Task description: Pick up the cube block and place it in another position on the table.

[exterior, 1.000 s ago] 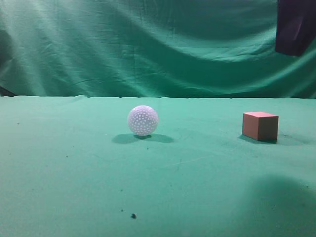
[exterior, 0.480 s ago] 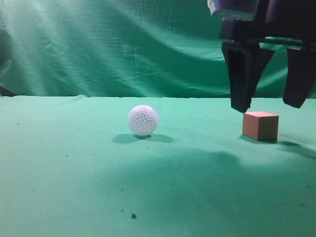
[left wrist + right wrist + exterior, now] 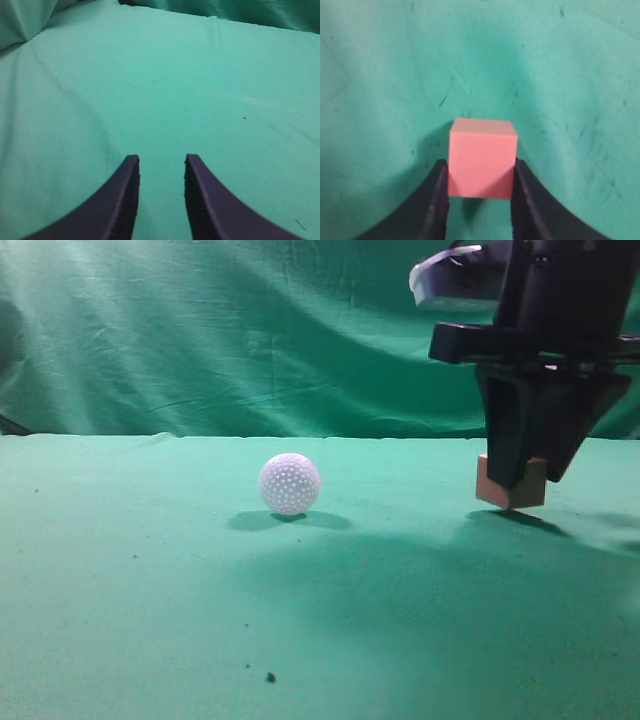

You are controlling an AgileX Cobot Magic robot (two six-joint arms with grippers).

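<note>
**Green cloth everywhere, cube pinched at right**

Green-draped scene: wrinkled backdrop curtain [image 3: 250, 330] hanging behind, flat cloth-covered table [image 3: 150, 580] spreading below, dotted with a few dark specks.

Right gripper [image 3: 527, 480] reaching down from the upper right of the exterior view, dark fingers clamped on the cube block [image 3: 488, 483]. Most of the cube hidden behind the near finger there, only its left face, a sliver at right and its bottom corner showing. Seen from the right wrist, same right gripper [image 3: 481, 182] pressing the cube block [image 3: 481, 157] from both sides, one black finger flush against each side face, pinkish top face turned toward the camera. Cube tilted slightly in the exterior view; dark shadow lying on the cloth just beneath it. Cannot tell for sure whether its lowest corner touches the table or hangs just clear.

Left gripper [image 3: 161, 165] over bare green cloth in its own wrist view, the two dark purple fingers set narrowly apart, holding nothing. Not visible in the exterior view.

Further out, white dimpled ball [image 3: 289, 483] resting on the table near the middle of the exterior view, well apart from the cube and to its left, a soft shadow spreading on either side of it. Small dark speck [image 3: 270, 677] on the cloth toward the front edge, well in front of the ball.
</note>
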